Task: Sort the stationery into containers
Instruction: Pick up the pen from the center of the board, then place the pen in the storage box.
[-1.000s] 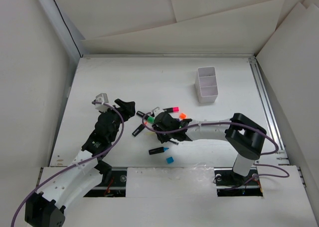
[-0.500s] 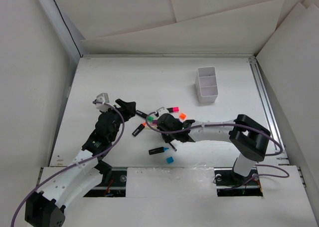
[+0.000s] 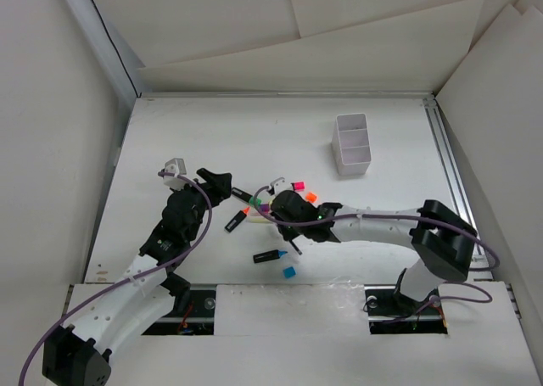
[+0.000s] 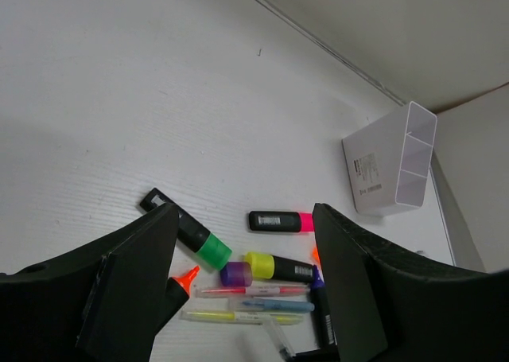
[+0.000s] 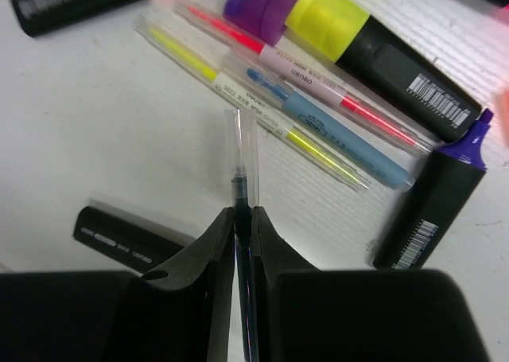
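Right gripper (image 5: 242,219) narrowed to a pinch on a thin clear pen (image 5: 242,151). Barrel nipped between the jaws at bottom centre of the right wrist frame, clear end poking up toward the pile (image 4: 262,286). Cannot tell whether lifted off the table yet. Left gripper (image 4: 244,219) spread wide, holding nothing, just left of the pile in the overhead frame. White box (image 3: 352,144) in the upper right of that frame, open side up, well apart from both grippers.

Risks, by judgement:
- Slim, slick barrel in a small pinch: likely to pivot or slide out on the lift.
- Yellow pen (image 5: 238,90) just beside the clear end, blue pen (image 5: 342,135) and pink pen (image 5: 318,79) packed against it: easily dragged or rolled by a tilted lift.
- Black highlighter (image 5: 127,239) near the finger at lower left: open to a nudge.
- Narrow compartments, thin walls: chance of catching a divider with a swinging pen, or of shoving the box.

Views:
- Right wrist only: the pinch itself, hidden under the arm from overhead.
- Overhead only: the gap to the box, plus a loose blue cap (image 3: 289,271) and blue-tipped highlighter (image 3: 270,255) at lower centre.
- Left wrist only: the box's dividers from the side, a pink highlighter (image 4: 278,221) and a green-capped highlighter (image 4: 191,233).
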{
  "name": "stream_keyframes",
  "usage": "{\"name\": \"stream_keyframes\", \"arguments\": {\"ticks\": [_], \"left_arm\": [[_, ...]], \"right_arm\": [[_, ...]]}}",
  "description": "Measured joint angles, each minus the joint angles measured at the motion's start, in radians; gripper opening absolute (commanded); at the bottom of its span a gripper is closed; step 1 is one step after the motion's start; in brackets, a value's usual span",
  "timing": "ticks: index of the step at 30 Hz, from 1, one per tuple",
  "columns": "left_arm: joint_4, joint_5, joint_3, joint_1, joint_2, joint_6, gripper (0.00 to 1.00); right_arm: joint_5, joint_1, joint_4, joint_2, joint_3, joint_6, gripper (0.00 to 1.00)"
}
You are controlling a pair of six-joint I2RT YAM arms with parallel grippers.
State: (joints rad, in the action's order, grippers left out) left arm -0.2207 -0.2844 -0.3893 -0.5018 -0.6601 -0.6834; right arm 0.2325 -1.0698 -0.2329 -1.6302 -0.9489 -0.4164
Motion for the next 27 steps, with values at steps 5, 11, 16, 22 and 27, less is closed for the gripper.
{"name": "stream_keyframes", "arguments": {"ticks": [5,11,16,22,27], "left_arm": [[-0.006,0.008,0.000,0.000,-0.003,0.000,0.65],[-0.024,0.029,0.000,0.000,-0.017,0.000,0.65],[-0.042,0.063,0.000,0.000,-0.033,0.000,0.64],[-0.075,0.122,0.002,0.000,-0.066,0.000,0.64],[-0.100,0.171,0.002,0.000,-0.103,0.002,0.64]], "right_arm": [[0.007,0.000,-0.003,0.104,0.001,-0.003,0.02],[0.056,0.019,0.009,0.208,-0.022,0.003,0.02],[0.149,0.133,0.082,0.212,-0.106,0.018,0.02],[0.348,0.365,0.289,0.214,-0.169,0.048,0.02],[0.476,0.565,0.502,0.133,-0.210,0.070,0.02]]}}
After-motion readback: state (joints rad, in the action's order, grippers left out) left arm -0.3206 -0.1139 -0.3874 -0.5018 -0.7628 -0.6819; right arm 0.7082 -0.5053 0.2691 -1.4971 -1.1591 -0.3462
